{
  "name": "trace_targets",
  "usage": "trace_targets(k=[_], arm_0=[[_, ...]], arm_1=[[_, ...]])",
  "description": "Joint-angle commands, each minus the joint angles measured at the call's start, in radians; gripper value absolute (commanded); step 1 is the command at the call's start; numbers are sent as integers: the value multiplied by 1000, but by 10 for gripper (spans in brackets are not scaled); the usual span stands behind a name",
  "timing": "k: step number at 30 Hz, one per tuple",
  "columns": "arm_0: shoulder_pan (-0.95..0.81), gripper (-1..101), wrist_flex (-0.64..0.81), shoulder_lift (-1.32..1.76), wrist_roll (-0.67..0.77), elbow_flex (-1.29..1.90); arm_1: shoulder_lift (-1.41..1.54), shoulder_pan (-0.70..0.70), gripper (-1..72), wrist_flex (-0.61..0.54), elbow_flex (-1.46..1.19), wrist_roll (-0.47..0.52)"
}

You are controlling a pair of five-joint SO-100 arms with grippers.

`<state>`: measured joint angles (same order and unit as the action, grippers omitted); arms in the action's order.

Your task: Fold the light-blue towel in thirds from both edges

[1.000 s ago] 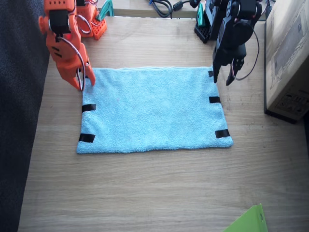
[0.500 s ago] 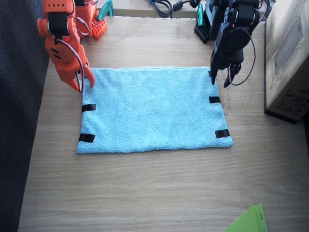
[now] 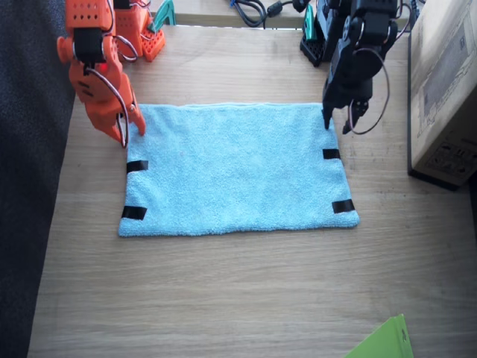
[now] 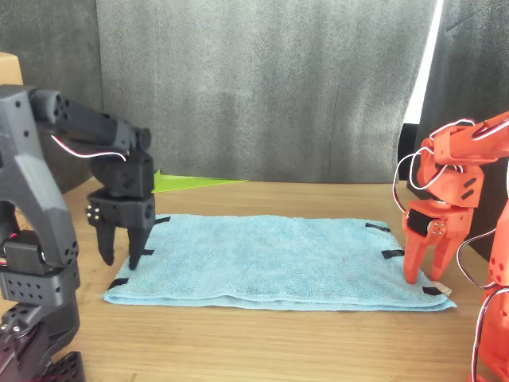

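Nearest you in the fixed view, a bright green sheet corner (image 3: 381, 341) pokes in over the bare front of the desk (image 3: 223, 298). Beyond it your light-blue towel (image 3: 237, 168) lies flat and fully spread in the middle of the desk, not yet folded. Each short side carries black tape strips (image 3: 343, 206); two show on either edge here, and the far corners sit under the arms.

At the far corner on the orange side, your right gripper (image 3: 127, 130) points down with its fingertips at the towel's edge (image 3: 128, 186), just above the nearer strips. In the front view the right gripper (image 4: 419, 274) stands upright over that corner with its jaws a little apart, nothing between them; you cannot tell whether the tips touch the cloth.

At the opposite far corner, your left gripper (image 3: 337, 123) hangs down over the towel's other short side, one finger over the cloth and one off it. In the front view the left gripper (image 4: 119, 259) shows its jaws parted and empty, tips just above the towel.

A cardboard box (image 3: 446, 89) stands beside the black arm, and cables (image 3: 250, 9) lie at the desk's far edge
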<state>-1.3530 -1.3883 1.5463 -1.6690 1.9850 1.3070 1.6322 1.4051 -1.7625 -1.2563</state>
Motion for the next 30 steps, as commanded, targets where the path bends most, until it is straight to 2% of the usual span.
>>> trace_targets(k=[1,25,30], arm_0=[[-12,228,-17,11,-14,3],[0,208,-52,-107,-60,-77],[28,110,-52,-117,-60,-86]], arm_1=[[-12,20,232,-21,14,-17],[-18,46,228,-17,14,-28],[-20,48,213,-15,12,-26]])
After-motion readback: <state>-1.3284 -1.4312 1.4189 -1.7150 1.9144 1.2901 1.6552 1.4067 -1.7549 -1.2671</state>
